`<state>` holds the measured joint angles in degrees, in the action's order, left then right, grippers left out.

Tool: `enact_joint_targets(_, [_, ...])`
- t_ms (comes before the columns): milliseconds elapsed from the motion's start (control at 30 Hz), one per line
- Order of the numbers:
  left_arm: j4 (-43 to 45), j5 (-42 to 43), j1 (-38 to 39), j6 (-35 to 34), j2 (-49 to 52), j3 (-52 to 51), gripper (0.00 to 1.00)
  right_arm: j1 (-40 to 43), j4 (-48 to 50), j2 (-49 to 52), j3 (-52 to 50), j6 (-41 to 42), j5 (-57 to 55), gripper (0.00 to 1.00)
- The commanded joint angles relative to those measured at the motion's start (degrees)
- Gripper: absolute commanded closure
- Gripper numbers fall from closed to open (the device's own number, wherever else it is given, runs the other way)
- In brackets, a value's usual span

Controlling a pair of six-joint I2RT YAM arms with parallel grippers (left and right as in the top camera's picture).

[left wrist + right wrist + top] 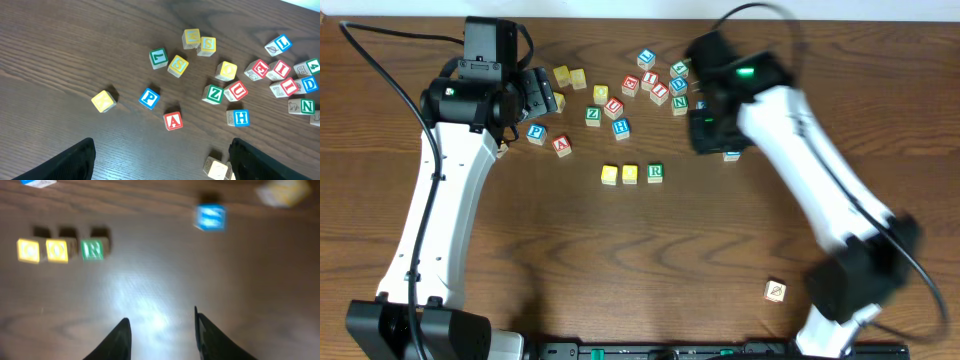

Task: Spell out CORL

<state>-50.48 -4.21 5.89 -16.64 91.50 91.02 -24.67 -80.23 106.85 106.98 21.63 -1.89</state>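
Row of C cube (28,250), O cube (57,250), R cube (93,249) leaves room at R's 3 o'clock for L cube (282,43); right fingers (120,342), left fingers (75,160) apart, empty.

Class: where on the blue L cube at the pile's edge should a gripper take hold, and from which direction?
Come straight down from above and pinch the blue L cube across the two side faces that do not face the red cubes. Those sides look clear, and its flat parallel faces should give a firm pinch.

Near red U cube (237,91) lies blue H cube (241,117).
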Motion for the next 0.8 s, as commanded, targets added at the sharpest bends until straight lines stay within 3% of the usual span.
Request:
enact_joint_targets(0, [0.0,0.1,-0.1,0.1,-0.5,-0.5,0.16,3.7,-7.4,-8.2,1.3,-0.7,0.0,0.60])
enact_joint_targets(133, [0.0,0.1,-0.1,0.1,-0.5,-0.5,0.16,4.3,-13.9,-13.6,-3.7,1.6,0.8,0.53])
enact_joint_targets(333, [0.0,0.1,-0.1,0.1,-0.5,-0.5,0.16,2.9,-12.9,-24.6,-27.8,13.6,0.7,0.41])
enact_joint_targets(600, [0.0,0.1,-0.1,0.1,-0.5,-0.5,0.16,2.9,-3.0,-29.6,-50.9,22.1,4.0,0.37])
enact_joint_targets(767, [0.0,0.1,-0.1,0.1,-0.5,-0.5,0.16,3.8,7.9,-29.6,-62.5,26.4,4.0,0.42])
